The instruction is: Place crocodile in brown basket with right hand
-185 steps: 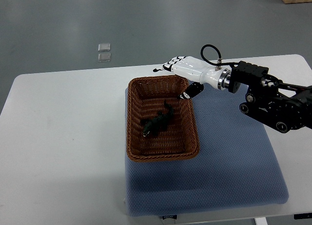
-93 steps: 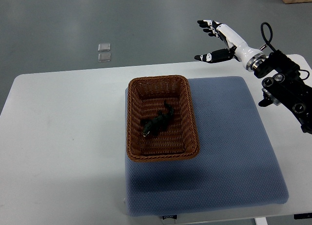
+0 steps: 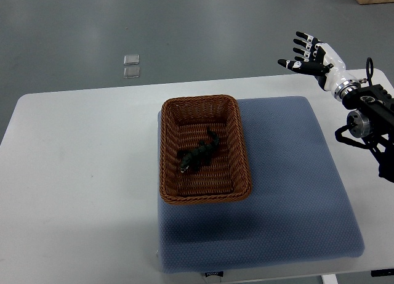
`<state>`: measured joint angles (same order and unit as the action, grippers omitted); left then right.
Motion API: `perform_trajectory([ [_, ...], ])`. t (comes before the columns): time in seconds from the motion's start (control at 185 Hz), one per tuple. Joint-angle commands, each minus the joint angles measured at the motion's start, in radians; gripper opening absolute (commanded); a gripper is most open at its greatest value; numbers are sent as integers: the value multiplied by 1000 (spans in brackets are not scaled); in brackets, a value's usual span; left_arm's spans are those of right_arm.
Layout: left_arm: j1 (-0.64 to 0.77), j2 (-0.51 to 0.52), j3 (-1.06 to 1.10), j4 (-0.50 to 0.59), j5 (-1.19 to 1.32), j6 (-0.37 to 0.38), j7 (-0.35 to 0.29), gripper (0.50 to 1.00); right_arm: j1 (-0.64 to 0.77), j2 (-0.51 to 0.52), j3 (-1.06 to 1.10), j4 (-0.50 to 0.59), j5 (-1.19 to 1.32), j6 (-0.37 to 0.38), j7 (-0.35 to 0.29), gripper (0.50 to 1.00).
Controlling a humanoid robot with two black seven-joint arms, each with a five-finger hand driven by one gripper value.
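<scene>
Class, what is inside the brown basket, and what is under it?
One dark crocodile lies inside the basket. Under it is a blue mat; the part beneath is covered.

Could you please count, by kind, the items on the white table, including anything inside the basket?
Brown basket: 1
Toy crocodile: 1
Blue pad: 1
Total: 3

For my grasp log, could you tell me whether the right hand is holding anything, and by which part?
Nothing is held. The right hand is open, fingers spread, off to the far right; the crocodile lies inside the brown basket.
</scene>
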<state>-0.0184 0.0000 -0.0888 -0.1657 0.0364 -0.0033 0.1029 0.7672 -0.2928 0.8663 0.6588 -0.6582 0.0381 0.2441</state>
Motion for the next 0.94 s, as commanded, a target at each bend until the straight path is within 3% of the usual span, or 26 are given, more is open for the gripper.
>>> perform_trajectory([
  [0.0,1,0,0,0,0,0,0,1000,-2,1,10,-7,3,2,0,928],
  [0.27,1,0,0,0,0,0,0,1000,-8,17,22,-13,3,9,0,928],
  [0.523,0,0,0,0,0,0,0,1000,-40,86,175,-42,-14,161,-8,928],
  [0.707,0,0,0,0,0,0,0,1000,-62,100,184,-48,-11,143,-8,930],
  [0.939,0,0,0,0,0,0,0,1000,-62,103,186,-51,2,52,7,930],
])
